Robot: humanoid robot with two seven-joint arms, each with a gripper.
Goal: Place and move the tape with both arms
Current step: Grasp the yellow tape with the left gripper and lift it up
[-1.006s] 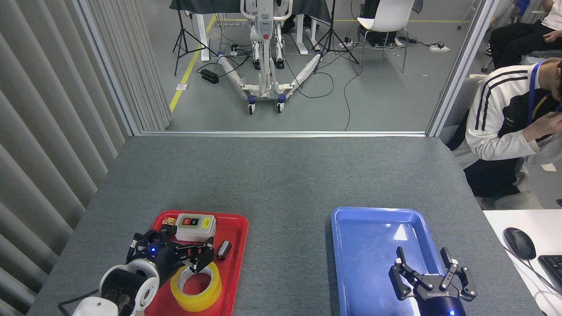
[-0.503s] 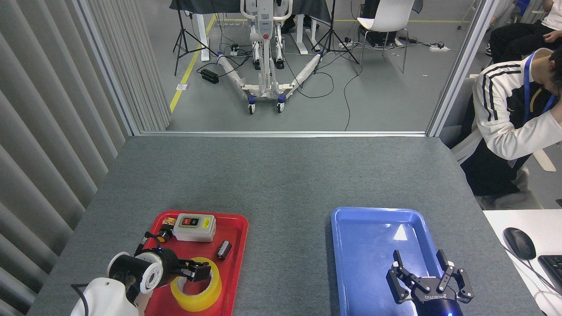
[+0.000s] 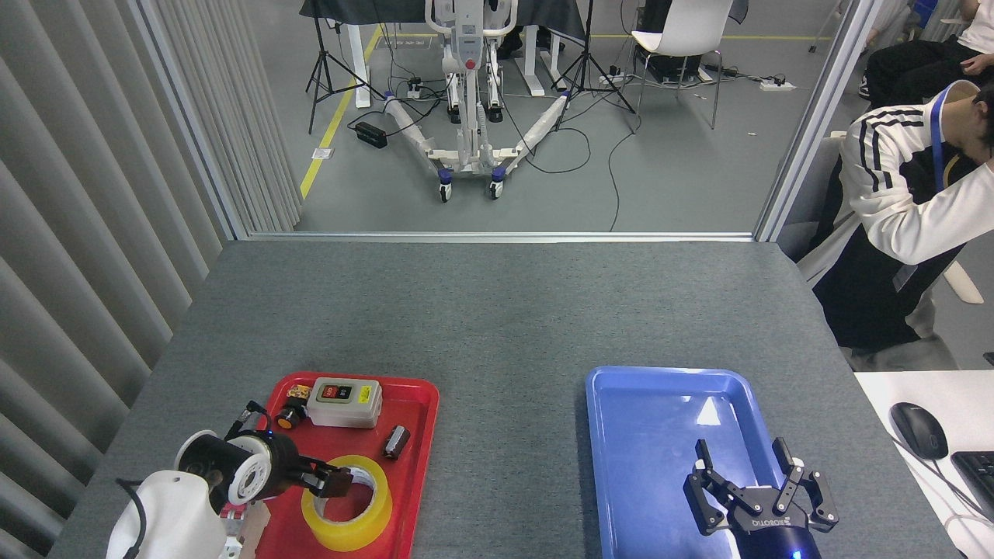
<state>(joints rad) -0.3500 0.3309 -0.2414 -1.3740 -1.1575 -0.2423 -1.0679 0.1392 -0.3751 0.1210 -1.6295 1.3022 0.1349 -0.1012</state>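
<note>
Right gripper (image 3: pixel 757 475) hovers low over the one blue tray (image 3: pixel 621 435), fingers spread and empty; the left gripper (image 3: pixel 335 483) reaches sideways onto the far-left rim of the single tape (image 3: pixel 349 529) — its closure can't be made out. Tape lies flat in the one red tray (image 3: pixel 419 404), with one switch box (image 3: pixel 345 402) beyond it.

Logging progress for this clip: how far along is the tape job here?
Early stage. Nothing looks moved yet: the translucent yellow tape roll lies flat in the red plastic tray. In hand: the left gripper sits at the roll's rim, its grip unclear. Left: lifting it out and moving it; the right gripper waits open over the blue plastic tray, which holds no objects.
</note>
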